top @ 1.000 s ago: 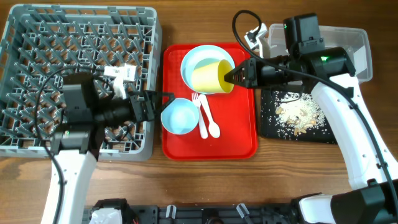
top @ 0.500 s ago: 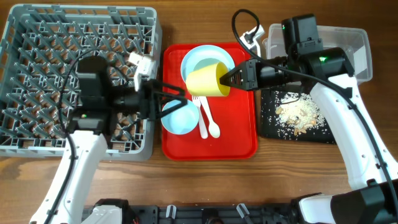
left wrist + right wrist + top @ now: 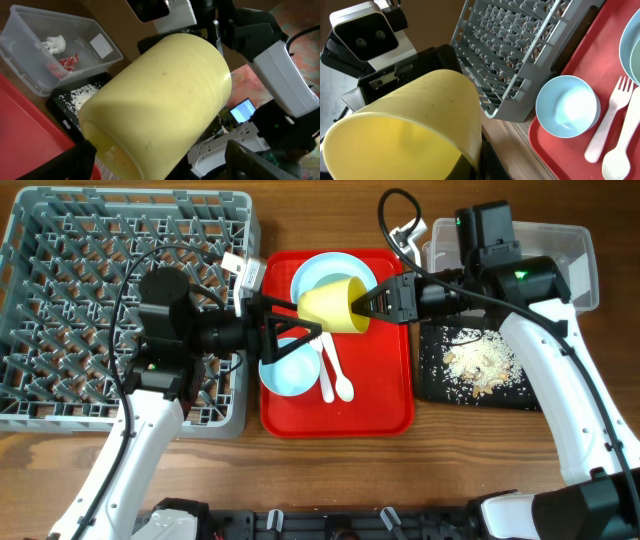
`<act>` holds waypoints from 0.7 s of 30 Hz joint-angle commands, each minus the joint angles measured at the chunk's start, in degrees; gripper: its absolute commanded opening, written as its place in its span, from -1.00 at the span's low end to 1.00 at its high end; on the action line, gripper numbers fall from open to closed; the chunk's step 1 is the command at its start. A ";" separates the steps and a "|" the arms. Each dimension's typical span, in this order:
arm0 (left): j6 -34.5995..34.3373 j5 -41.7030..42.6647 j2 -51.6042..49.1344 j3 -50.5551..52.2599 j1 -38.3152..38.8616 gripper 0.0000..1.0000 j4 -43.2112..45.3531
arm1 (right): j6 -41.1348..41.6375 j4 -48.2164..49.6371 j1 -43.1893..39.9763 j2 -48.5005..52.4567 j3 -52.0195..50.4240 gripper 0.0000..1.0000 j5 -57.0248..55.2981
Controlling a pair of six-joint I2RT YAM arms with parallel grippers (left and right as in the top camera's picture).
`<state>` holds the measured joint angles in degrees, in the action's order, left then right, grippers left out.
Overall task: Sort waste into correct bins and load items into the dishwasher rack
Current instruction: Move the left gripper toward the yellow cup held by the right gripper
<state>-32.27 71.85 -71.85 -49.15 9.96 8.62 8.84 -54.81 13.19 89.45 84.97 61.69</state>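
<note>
Cup (image 3: 325, 305) in rt hand (image 3: 360, 307)

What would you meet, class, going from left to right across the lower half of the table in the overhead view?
grey dishwasher rack → small pale-blue bowl → white spoon → black tray with crumbs

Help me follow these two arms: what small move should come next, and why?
Probably close the left gripper on the yellow cup. Its open fingers flank the cup's closed end, while the right gripper pinches the rim and holds the cup on its side above the red tray. The dishwasher rack lies on the left arm's side.
</note>
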 commanded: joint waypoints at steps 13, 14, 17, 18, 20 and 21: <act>0.33 -4.07 -0.17 -0.85 2.58 0.84 0.63 | -1.20 2.47 3.15 0.33 -0.17 -0.91 12.33; 0.33 -4.07 -0.17 -0.85 2.58 0.82 0.63 | -1.20 2.45 3.13 0.33 -0.17 -0.91 12.33; 0.31 -4.02 -0.15 -0.85 2.54 0.66 1.05 | -1.16 2.21 3.15 0.33 -0.17 -0.91 12.26; 0.31 -4.02 -0.15 -0.85 2.51 0.62 1.51 | -1.14 1.97 3.15 0.33 -0.17 -0.91 11.56; 0.28 -4.02 -0.15 -0.85 2.51 0.58 2.80 | -1.11 1.03 3.13 0.33 -0.17 -0.91 9.07; 0.28 -4.02 -0.15 -0.85 2.51 0.57 3.56 | -1.14 0.44 3.15 0.33 -0.17 -0.91 7.82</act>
<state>-31.94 71.90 -71.72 -49.15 12.86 10.48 8.93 -52.71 15.44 89.78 84.86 67.90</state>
